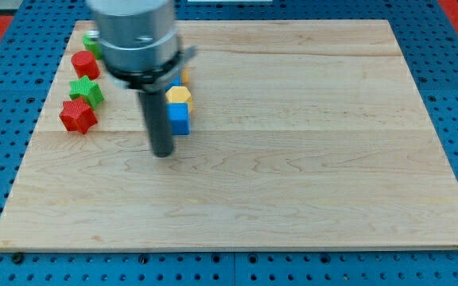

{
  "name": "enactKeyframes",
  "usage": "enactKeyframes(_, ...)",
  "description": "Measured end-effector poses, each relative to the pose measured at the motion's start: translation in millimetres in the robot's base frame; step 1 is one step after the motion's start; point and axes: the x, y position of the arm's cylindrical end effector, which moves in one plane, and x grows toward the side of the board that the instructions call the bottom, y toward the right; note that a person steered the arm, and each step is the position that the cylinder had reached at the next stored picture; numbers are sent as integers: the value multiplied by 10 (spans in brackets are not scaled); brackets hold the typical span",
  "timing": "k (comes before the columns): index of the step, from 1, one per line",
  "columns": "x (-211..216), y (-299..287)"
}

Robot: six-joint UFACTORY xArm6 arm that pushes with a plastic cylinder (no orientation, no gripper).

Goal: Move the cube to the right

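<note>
1. My tip (163, 153) is the bottom end of a dark rod. There is no hand here, so nothing can spread or pinch. The tip only pushes.
2. The tip sits on the counter (308, 159), in its left half, a bit below the middle.
3. The blue cube (180, 119) is just beside the rod, on the side toward the counter's right edge. I cannot tell if they touch.
4. A yellow block (179, 95) sits touching the cube, on the side toward the counter's top edge. Above it, a bit of orange (183, 77) peeks out from behind the arm. I cannot tell its shape.
5. Near the top left corner are a red round block (84, 63), a green star block (86, 90) and a red star block (78, 116). A bit of another green block (91, 40) shows at the corner.
6. I think the job is only starting. The cube is far from the right edge. The tip looks ready on the correct side, and the push to the right is what is left.
</note>
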Motion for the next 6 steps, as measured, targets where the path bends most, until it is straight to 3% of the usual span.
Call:
enactKeyframes(2, -457, 94)
enactKeyframes(4, -746, 1340)
enactKeyframes(5, -960, 1027)
enactKeyframes(6, -781, 1944)
